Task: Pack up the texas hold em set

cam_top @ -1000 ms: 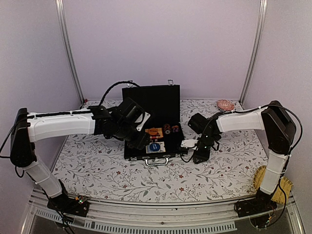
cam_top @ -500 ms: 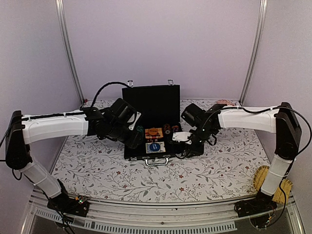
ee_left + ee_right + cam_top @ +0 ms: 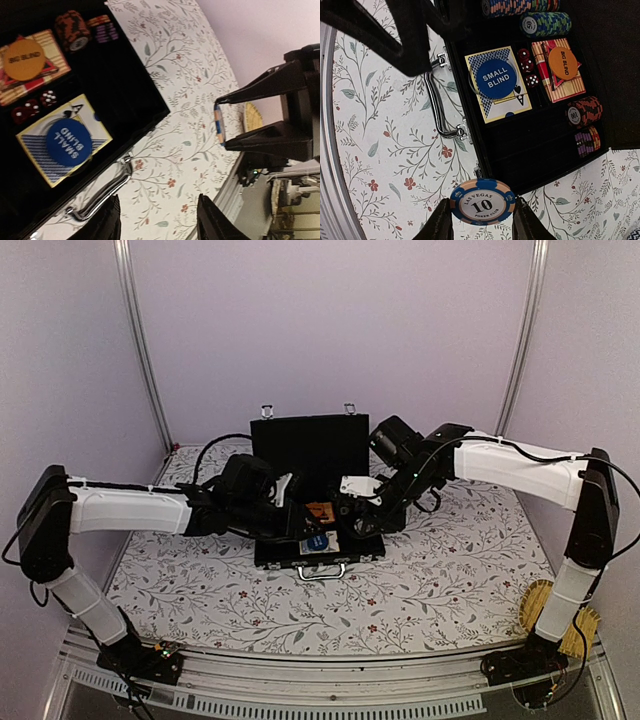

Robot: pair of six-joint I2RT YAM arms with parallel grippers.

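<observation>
The black briefcase (image 3: 268,550) lies open mid-table with its lid (image 3: 310,445) upright. In the right wrist view its tray (image 3: 540,145) holds a blue SMALL BLIND disc (image 3: 495,79) on a card, an orange BIG BLIND disc (image 3: 562,62), red dice (image 3: 527,67) and chip stacks (image 3: 584,111). My right gripper (image 3: 483,220) is shut on a blue-orange "10" chip (image 3: 482,201), held above the case's front right edge (image 3: 362,520). My left gripper (image 3: 159,222) is open and empty, well above the case's front left (image 3: 290,525), near the silver handle (image 3: 105,197).
A yellow woven straw item (image 3: 545,610) lies at the table's near right edge, by the right arm's base. The left gripper's black fingers (image 3: 395,30) reach in close to the case handle (image 3: 437,105). The floral cloth (image 3: 200,590) surrounds the case.
My right arm has swung left from the table beside the case to over the case's right front, carrying the chip. My left gripper has moved right over the case, toward the right gripper.
</observation>
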